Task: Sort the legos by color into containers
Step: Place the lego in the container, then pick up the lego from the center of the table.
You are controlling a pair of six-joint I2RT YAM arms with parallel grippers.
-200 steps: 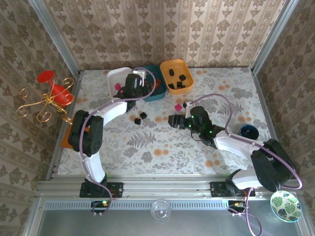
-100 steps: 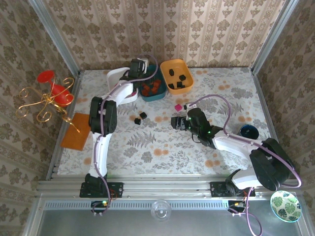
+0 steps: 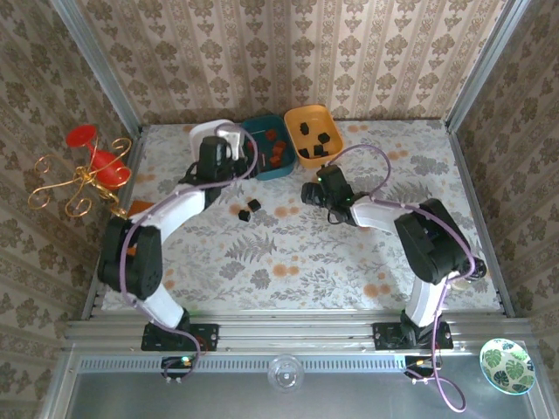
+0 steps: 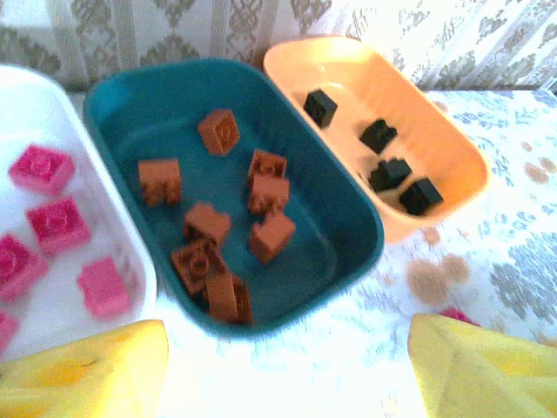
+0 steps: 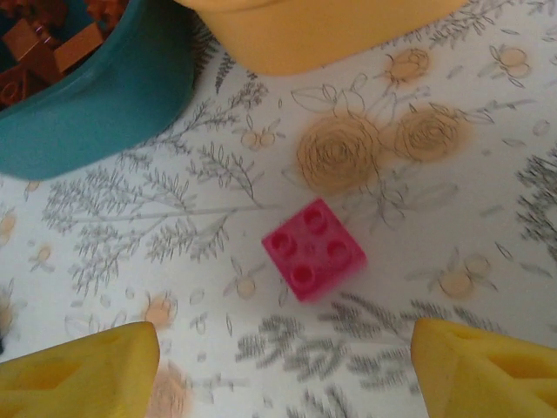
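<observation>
1. Where the table [image 3: 288,253] meets the back wall, three trays stand in a row, left to right: white tray [image 4: 130,261], teal tray [image 4: 139,104], orange tray [image 4: 435,139]. Neighbours touch or nearly touch.
2. White tray holds pink legos [image 4: 57,224]. At least four are visible, lying loose on its floor.
3. Teal tray holds orange-red legos [image 4: 271,237], about eight, most bunched toward its near end.
4. Orange tray holds black legos [image 4: 389,172]. Four are seen from the left wrist, spread along its length.
5. Loose on the table is a black pair [image 3: 254,204], side by side in front of the teal tray, beside the left arm. A pink stray [image 5: 313,248] lies studs up, just in front of the teal and orange trays.
6. Left claw [image 4: 283,383] has its jaws wide apart and holds nothing. It hangs at the near side of the white and teal trays, facing them.
7. Right claw [image 5: 283,370] has its jaws wide apart and holds nothing. It sits low over the table, with the pink stray ahead of and between its fingertips, touching neither.
8. Off the table are a gilt stand [image 3: 83,170] with red cups at the left and a leaf-pattern bowl [image 3: 505,365] at the near right.
</observation>
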